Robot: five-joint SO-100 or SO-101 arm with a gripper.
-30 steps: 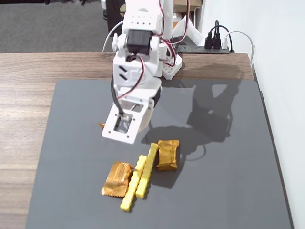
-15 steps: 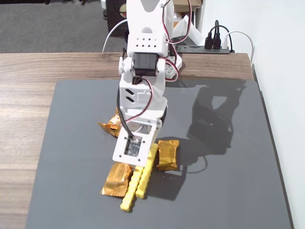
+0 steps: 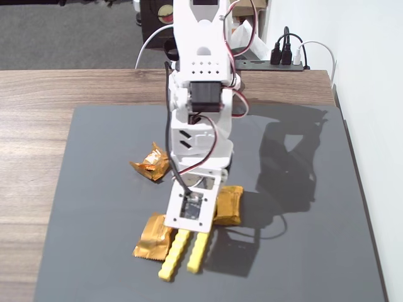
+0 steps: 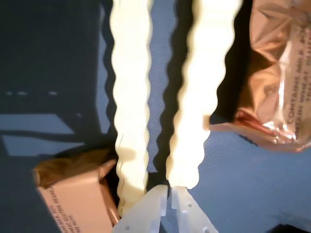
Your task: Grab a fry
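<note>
Item: two fries on a dark grey surface [image 3: 302, 251], lying side by side and nearly parallel, just apart. Taking the tool [image 4: 168, 194] as landmark: in the wrist view its two white tips stood together at the bottom edge, with only a hairline slit between them, so it read as closed and held nothing. The right-hand fry [image 4: 199, 97] ran lengthwise straight away from the tips, its near end touching or almost touching them; the left-hand fry [image 4: 130, 97] ran the same way, just beside, its near end to the left of the tips. Gold foil packets lay either side: one [image 4: 277, 73] beyond the right-hand fry, another [image 4: 73, 194] by the left one's near end. Judgement: the tool would need to open and straddle one fry across its width.
</note>
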